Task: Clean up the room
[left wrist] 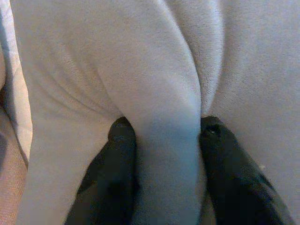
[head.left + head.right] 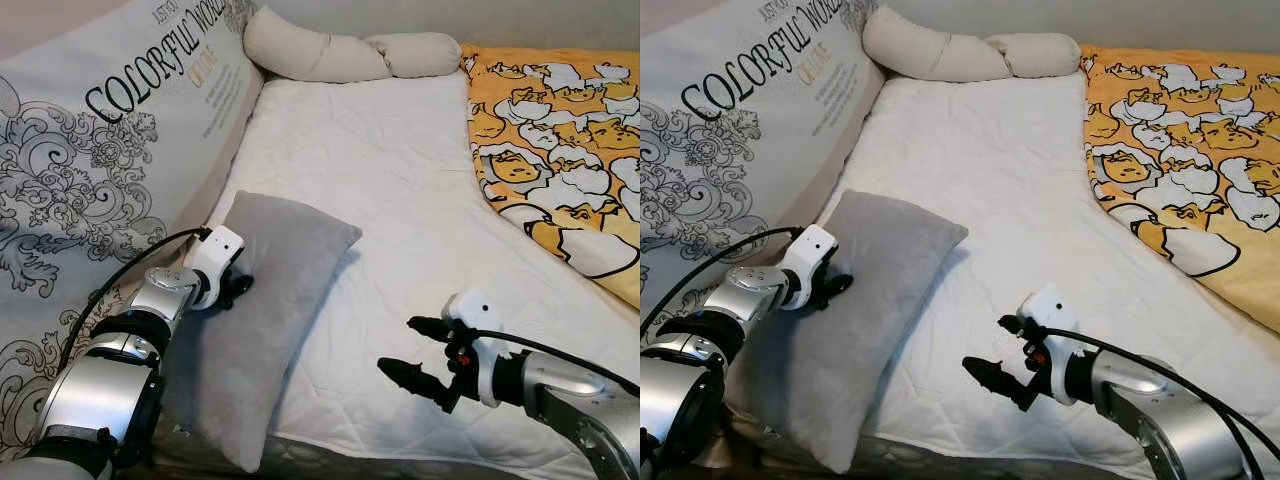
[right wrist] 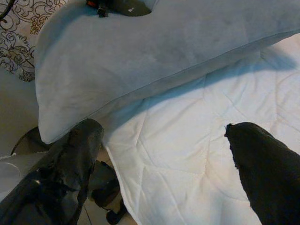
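At lower left, left gripper fingers pinch grey pillow fold; lower right, right gripper spread wide, holding nothing, over bed.

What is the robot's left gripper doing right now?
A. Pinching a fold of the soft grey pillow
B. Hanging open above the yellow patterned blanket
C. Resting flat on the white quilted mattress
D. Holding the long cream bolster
A: the left gripper has its two black fingers closed on a ridge of the soft grey pillow, bunching the fabric between them.
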Available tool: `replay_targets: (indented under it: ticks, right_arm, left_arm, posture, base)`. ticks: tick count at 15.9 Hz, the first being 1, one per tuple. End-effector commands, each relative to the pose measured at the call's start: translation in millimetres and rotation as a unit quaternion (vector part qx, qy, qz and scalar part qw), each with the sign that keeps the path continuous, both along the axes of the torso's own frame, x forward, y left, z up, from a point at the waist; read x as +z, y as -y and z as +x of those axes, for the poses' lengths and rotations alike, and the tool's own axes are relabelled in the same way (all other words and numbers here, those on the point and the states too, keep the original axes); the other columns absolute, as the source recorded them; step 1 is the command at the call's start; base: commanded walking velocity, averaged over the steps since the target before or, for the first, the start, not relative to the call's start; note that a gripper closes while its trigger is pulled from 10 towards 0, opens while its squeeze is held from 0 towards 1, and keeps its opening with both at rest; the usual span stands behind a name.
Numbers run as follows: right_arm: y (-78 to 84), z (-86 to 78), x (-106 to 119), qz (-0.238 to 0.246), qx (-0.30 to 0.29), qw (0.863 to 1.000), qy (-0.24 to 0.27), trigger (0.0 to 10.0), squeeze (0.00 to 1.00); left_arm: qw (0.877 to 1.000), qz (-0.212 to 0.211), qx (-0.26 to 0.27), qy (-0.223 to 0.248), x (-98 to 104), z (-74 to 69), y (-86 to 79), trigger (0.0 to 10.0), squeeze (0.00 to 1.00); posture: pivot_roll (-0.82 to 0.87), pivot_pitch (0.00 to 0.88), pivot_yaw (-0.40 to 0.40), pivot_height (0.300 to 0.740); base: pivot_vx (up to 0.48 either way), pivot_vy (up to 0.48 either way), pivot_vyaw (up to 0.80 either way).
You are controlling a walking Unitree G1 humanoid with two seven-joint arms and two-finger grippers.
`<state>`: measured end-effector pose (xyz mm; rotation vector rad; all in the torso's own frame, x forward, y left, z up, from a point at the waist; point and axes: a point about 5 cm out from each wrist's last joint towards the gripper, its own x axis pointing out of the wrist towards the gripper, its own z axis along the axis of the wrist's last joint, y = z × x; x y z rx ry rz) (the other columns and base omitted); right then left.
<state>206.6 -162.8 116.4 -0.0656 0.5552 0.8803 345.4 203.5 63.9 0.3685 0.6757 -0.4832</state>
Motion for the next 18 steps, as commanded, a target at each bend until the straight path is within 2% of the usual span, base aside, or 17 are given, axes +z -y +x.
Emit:
replay_targets:
  ticks: [1, 11, 14, 18]
  right_arm:
    - [0.1, 3.1, 3, -0.006, -0.002, 1.0, 0.008, 10.0, 0.0]
    - [-5.1, 4.0, -4, -0.002, -0.005, 1.0, 0.005, 10.0, 0.0]
    - [-5.5, 5.0, -4, 0.0, -0.008, 1.0, 0.008, 10.0, 0.0]
    - [-5.9, 5.8, -3, 0.002, -0.019, 1.0, 0.016, 10.0, 0.0]
  left_arm:
    - [0.998, 0.013, 0.009, -0.059, -23, -17.5, -4.6, 0.0, 0.0]
    - [0.999, -0.007, 0.03, -0.007, -19, -17.1, -15.0, 0.0, 0.0]
    - [0.997, -0.028, 0.034, 0.056, -1, -6.2, -18.7, 0.0, 0.0]
    - [0.989, -0.055, 0.025, 0.136, 29, 5.6, -25.1, 0.0, 0.0]
  posture:
    - [-0.18, 0.0, 0.08, 0.74]
    - [-0.14, 0.0, 0.071, 0.74]
    - [-0.14, 0.0, 0.081, 0.74]
    - [-0.15, 0.0, 0.096, 0.74]
  base:
    - [0.0, 0.0, 0.0]
    - [0.0, 0.0, 0.0]
    - [0.0, 0.0, 0.0]
    - [0.0, 0.0, 0.0]
